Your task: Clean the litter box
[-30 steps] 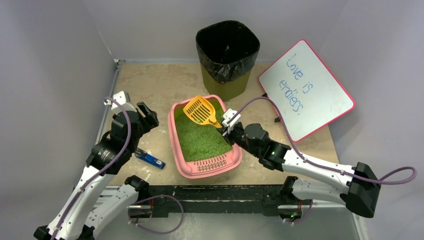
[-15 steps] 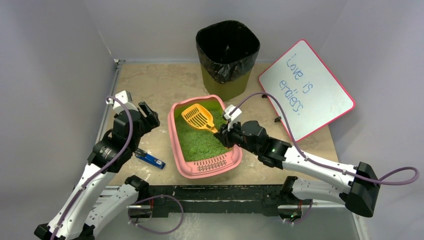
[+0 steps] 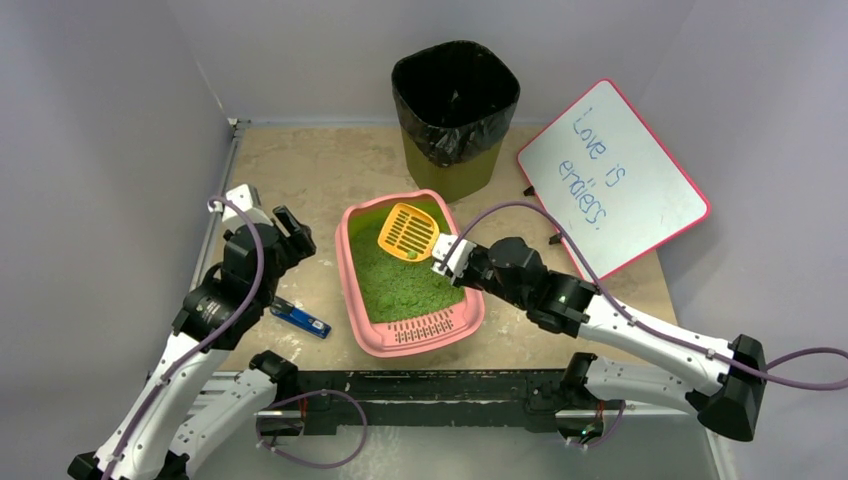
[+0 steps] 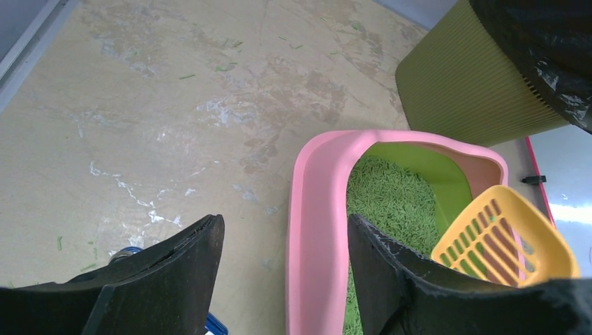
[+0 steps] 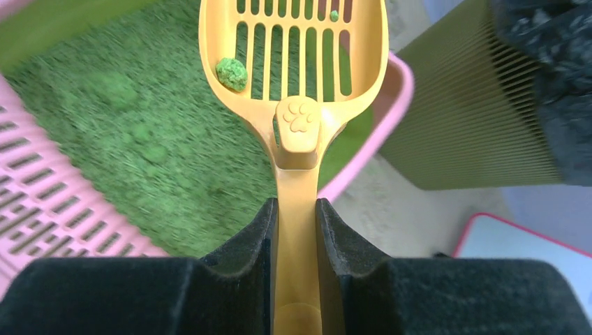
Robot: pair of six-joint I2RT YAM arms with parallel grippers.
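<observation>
- While clamped tight on the handle, the right gripper (image 5: 296, 213) holds a yellow slotted plastic scoop (image 5: 293, 56) — one green clump (image 5: 232, 73) inside.
- Shallow pink plastic litter box (image 3: 347, 285), green granules: centre of beige table (image 3: 300, 170), tall olive bin (image 3: 455, 165) at its 12 o'clock.
- At the box's 9 o'clock, the left gripper (image 3: 290, 232) — jaws apart, empty.

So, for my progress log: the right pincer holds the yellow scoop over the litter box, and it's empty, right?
Not empty: the right wrist view shows a green clump in the yellow scoop. The right pincer does hold it over the litter box.
</observation>
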